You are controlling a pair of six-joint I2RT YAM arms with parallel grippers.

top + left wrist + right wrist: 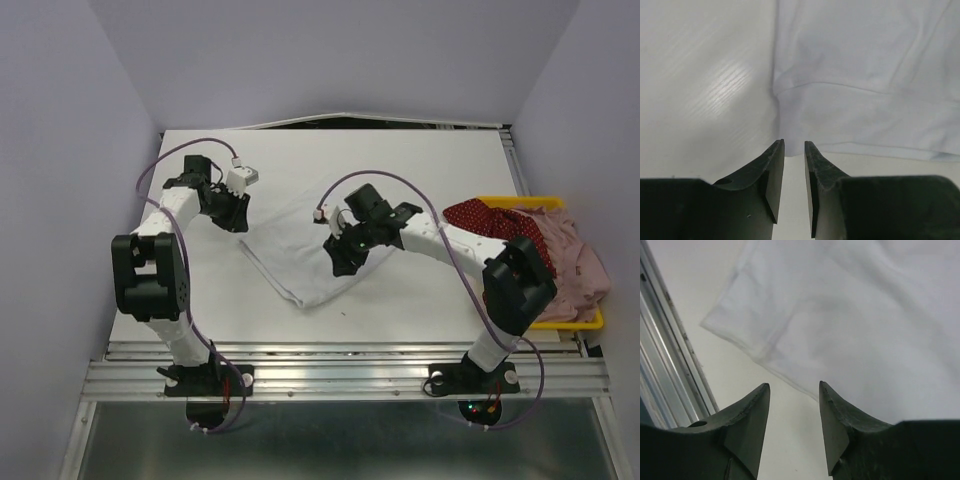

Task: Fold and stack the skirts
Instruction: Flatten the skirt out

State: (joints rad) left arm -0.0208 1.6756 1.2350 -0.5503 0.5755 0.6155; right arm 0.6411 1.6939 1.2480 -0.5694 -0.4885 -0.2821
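A dark red skirt with white dots (495,222) and a dusty pink ruffled skirt (575,262) lie bunched in the yellow tray (570,322) at the right. A flat white cloth (300,250) lies folded at the table's middle. My left gripper (238,215) hangs low at the cloth's far left corner, its jaws a narrow gap apart and empty (794,143); the cloth's edge (865,75) lies just ahead. My right gripper (340,262) is over the cloth's near right edge, open and empty (794,385), with the cloth (865,315) ahead of it.
The table's metal front rail (670,350) runs near the cloth's near corner. The tray overhangs the table's right edge. Grey walls close in on the left, back and right.
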